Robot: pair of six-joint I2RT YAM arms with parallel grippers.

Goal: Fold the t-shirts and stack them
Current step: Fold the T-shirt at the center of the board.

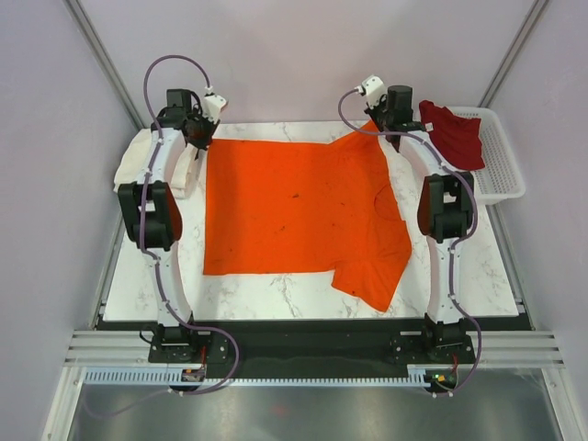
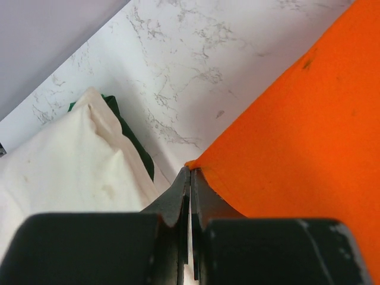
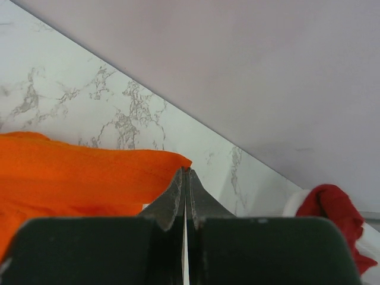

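Tension must be even when left gripper [image 2: 190, 172] and right gripper [image 3: 186, 173], each clamped on a far corner of the orange shirt [image 1: 294, 207] spread on the surface [image 1: 276, 294] left of the basket [image 1: 503, 161], carry that edge nearward.

Soft, matt cloth of orange t-shirt [image 1: 294, 207], smooth but for faint creases and a few dark flecks, on smooth white table [image 1: 276, 294] with grey marble veining. Matt woven cloth of cream-white t-shirt [image 2: 59, 160], faintly stained, over a sliver of dark green cloth [image 2: 135, 151]. Rumpled, matt dark red t-shirt [image 1: 455, 136] against white plastic mesh basket [image 1: 503, 161]. Black, hard, plastic-looking left gripper [image 2: 190, 173] and right gripper [image 3: 186, 173], dull sheen, scuffed pale at the edges. Ribbed silvery metal rails [image 1: 303, 349]; brushed, reflective metal sheet [image 1: 312, 413]. Flat, matt pale-lilac wall panels [image 1: 303, 55].
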